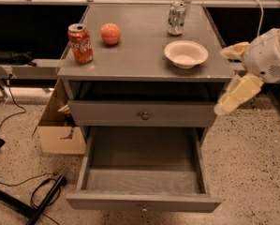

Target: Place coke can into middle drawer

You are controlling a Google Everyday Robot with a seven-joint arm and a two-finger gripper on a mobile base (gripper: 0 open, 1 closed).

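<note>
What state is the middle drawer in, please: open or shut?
Shut: it is the middle drawer that is pulled out, its inside bare. The coke can stands on the cabinet top; the gripper hangs far from it, at the picture's right.

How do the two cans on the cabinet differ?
The coke can is red, at the left edge; the silvery can is grey, farther back on the right. Both stand upright on the cabinet top. The pincer hangs open beside the cabinet's right side, touching neither.
</note>
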